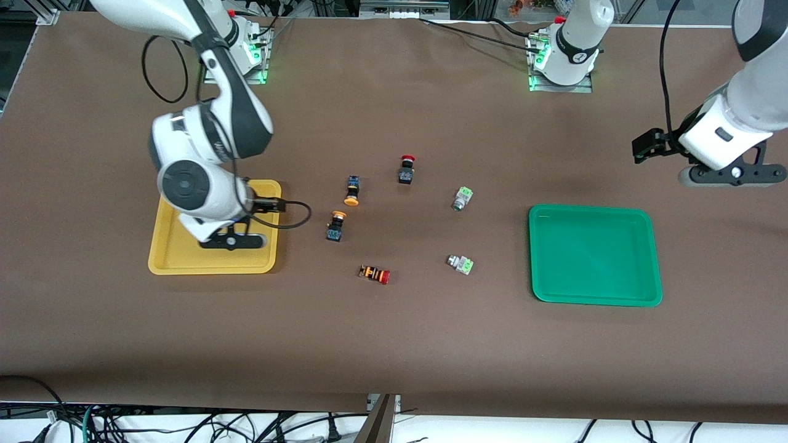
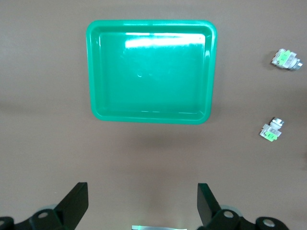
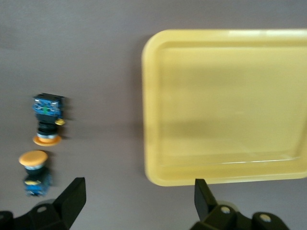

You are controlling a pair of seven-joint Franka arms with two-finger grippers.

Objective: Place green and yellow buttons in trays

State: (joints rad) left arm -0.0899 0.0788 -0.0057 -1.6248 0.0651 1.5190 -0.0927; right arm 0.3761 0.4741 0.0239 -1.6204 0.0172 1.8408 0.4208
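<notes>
Two yellow-capped buttons (image 1: 351, 190) (image 1: 335, 226) lie mid-table beside the empty yellow tray (image 1: 184, 261); both show in the right wrist view (image 3: 47, 120) (image 3: 33, 170), as does the tray (image 3: 225, 105). Two pale-green buttons (image 1: 462, 199) (image 1: 460, 264) lie beside the empty green tray (image 1: 594, 255); the left wrist view shows them (image 2: 286, 59) (image 2: 271, 130) and the tray (image 2: 151, 72). My right gripper (image 1: 231, 241) (image 3: 138, 199) hovers open and empty over the yellow tray. My left gripper (image 1: 732, 175) (image 2: 142, 203) hovers open and empty over bare table by the green tray, at the left arm's end.
A red-capped black button (image 1: 406, 168) lies farther from the front camera than the yellow-capped ones. A red-capped button with an orange-striped body (image 1: 375, 274) lies nearer. The brown table stretches wide around the trays.
</notes>
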